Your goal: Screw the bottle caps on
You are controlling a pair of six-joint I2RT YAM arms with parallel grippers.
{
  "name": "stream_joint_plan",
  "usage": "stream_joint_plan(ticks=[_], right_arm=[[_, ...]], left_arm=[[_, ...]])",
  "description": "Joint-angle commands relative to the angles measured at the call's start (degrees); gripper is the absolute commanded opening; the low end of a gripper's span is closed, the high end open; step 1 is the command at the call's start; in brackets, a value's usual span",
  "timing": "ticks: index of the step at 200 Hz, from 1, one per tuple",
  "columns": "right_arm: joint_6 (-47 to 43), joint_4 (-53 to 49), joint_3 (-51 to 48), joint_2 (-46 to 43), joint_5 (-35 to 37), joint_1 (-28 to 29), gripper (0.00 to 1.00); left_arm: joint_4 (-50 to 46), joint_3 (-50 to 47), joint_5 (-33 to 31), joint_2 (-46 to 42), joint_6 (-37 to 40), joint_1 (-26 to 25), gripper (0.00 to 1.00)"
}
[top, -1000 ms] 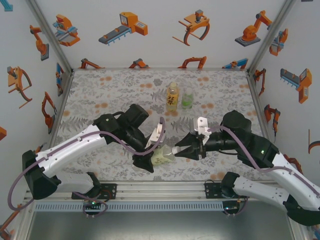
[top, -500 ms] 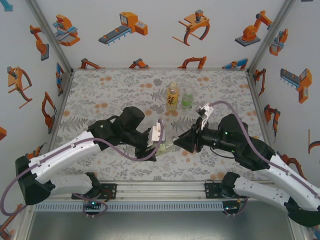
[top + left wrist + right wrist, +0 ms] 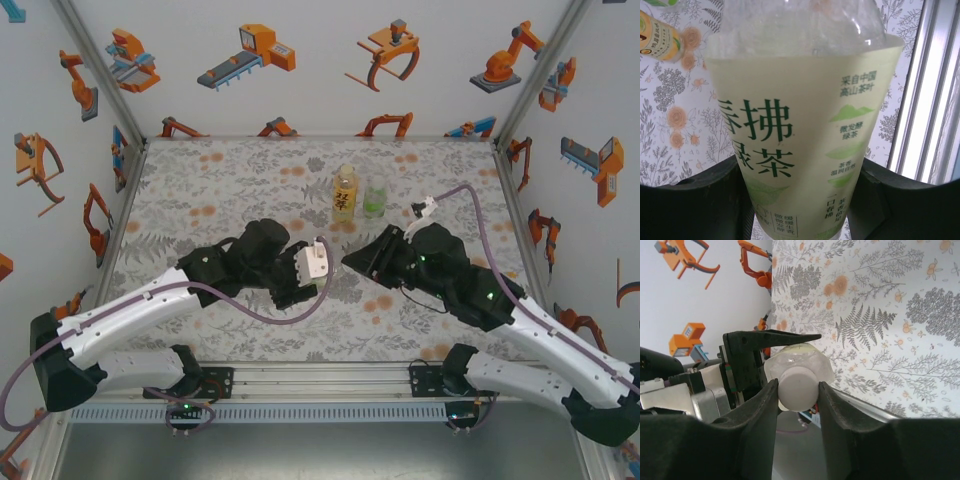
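A clear bottle (image 3: 805,125) with a pale label and green writing lies sideways in my left gripper (image 3: 800,200). The black fingers (image 3: 690,200) press on both of its sides. A white bottle cap (image 3: 796,385) sits on that bottle's neck. My right gripper (image 3: 798,396) is shut on the cap, one finger on each side. In the top view the two grippers meet nose to nose over the near middle of the table, the left gripper (image 3: 305,282) facing the right gripper (image 3: 352,262). The held bottle is hidden between them there.
A yellow-orange bottle (image 3: 344,193) and a small clear bottle with a green label (image 3: 375,197) stand upright side by side at the back middle of the floral table (image 3: 200,190). Metal rail (image 3: 320,382) runs along the near edge. Walls close in left, right and back.
Both grippers have moved together away from the near edge, toward the table's middle. The right wrist has rolled round, and the bottle stays in the left gripper.
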Motion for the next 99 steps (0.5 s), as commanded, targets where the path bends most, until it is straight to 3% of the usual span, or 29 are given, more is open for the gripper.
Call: stream_joint_plan(ticks=[1, 99], right_arm=[[2.6, -2.4, 1.1, 0.3, -1.6, 0.4, 0.45], [-4.7, -3.2, 4.2, 0.5, 3.9, 0.2, 0.49]], left_arm=[[7.1, 0.6, -0.8, -0.4, -0.1, 0.2, 0.0], [6.9, 0.1, 4.8, -0.3, 2.0, 0.2, 0.0]])
